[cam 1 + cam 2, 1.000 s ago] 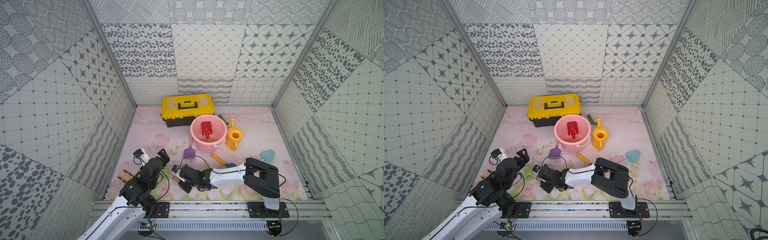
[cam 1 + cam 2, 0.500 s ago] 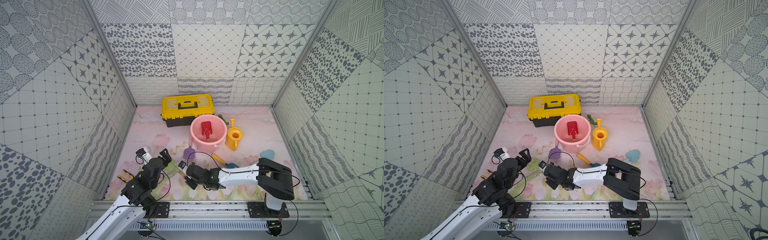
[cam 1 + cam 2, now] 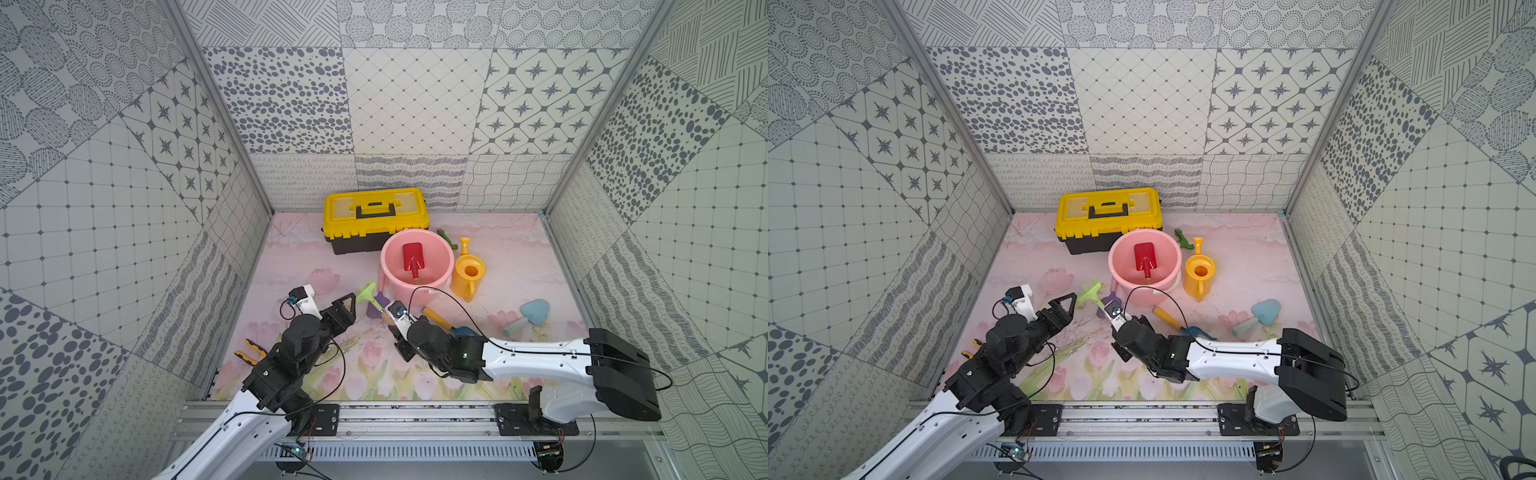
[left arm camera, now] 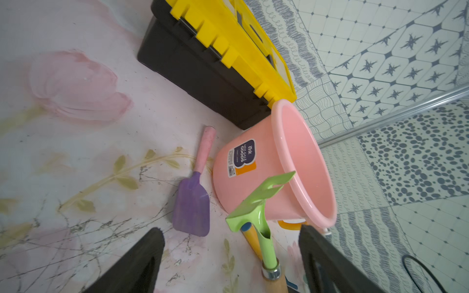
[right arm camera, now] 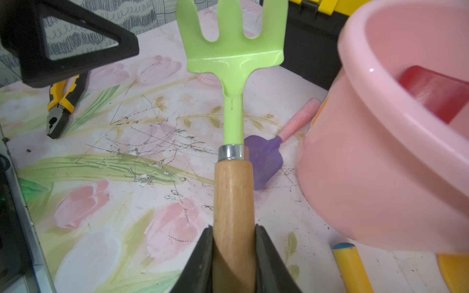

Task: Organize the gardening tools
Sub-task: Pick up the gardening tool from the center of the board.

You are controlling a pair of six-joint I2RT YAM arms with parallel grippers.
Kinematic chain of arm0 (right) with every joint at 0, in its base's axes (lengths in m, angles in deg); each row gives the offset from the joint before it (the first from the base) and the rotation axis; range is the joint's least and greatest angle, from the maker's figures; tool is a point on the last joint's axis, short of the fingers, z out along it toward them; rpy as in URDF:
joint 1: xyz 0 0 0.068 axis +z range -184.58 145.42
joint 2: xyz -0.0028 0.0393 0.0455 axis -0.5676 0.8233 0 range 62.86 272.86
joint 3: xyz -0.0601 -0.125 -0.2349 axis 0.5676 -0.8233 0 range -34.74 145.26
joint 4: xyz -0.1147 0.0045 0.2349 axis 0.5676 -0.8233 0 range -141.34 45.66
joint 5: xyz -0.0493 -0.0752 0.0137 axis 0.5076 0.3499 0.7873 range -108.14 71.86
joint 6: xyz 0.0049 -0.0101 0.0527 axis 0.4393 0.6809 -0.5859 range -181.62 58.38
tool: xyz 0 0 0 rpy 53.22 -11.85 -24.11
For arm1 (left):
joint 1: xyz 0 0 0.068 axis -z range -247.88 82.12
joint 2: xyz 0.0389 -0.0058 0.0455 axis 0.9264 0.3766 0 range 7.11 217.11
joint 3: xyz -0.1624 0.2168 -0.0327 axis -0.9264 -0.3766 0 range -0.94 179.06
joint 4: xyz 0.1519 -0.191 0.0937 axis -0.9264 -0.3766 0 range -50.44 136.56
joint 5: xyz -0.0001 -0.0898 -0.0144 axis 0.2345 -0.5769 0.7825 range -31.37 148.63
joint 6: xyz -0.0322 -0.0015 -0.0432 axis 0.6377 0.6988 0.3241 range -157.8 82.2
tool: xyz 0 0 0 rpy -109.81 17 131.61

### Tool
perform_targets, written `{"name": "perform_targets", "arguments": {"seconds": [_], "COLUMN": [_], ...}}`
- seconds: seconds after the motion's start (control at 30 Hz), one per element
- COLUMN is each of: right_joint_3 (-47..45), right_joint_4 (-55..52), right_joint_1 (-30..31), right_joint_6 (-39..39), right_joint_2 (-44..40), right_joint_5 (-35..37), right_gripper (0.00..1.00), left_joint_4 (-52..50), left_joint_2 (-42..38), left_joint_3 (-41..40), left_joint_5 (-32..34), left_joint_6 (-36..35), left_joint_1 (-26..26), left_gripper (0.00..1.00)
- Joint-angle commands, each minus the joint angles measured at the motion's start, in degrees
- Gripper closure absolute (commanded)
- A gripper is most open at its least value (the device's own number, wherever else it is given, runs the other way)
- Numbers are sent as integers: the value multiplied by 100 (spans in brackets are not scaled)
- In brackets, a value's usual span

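The green rake (image 5: pixel 232 58) runs lengthwise from the clamped right fingers (image 5: pixel 198 256), tines outward; left fingers (image 4: pixel 137 263) apart.

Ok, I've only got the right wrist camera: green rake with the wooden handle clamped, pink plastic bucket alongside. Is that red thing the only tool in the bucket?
Observer: Yes. In both top views only the red flat-bladed spade lies inside the pink plastic bucket.
Operator: Anything loose outside my picture?
Observer: A pale-blue trowel with a rounded blade lies alone on the flowered mat, on your right arm's side of the bucket.
Operator: Is the left gripper holding anything?
Observer: No. The left gripper is open and empty, pointing at the head of the green rake that the right gripper holds.
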Motion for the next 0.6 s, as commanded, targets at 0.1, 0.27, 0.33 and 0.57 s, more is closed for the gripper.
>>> {"name": "perform_targets", "arguments": {"seconds": [0.1,0.27,0.33,0.57], "right_joint_3": [-282,-362,-362,-412], "right_joint_4": [588,672,679,727], "right_joint_1": [-55,-62,-58,-57], "right_joint_6": [-42,-47,-47,-62], "right_joint_2": [-513,-633,-635,-674], "right_joint_5": [529,506,462,347], "right_gripper": [100,99,100,100], "left_joint_4": [1653,2200,2263,2564], "left_joint_2": [708,1175,1312,1831], "left_joint_3": [153,215,282,419], "left_joint_5": [-2116,-2567,-2615,-2784], "left_joint_6": [7,99,65,87], "left_joint_1": [16,16,16,-8], "left_gripper": [24,34,39,48]}}
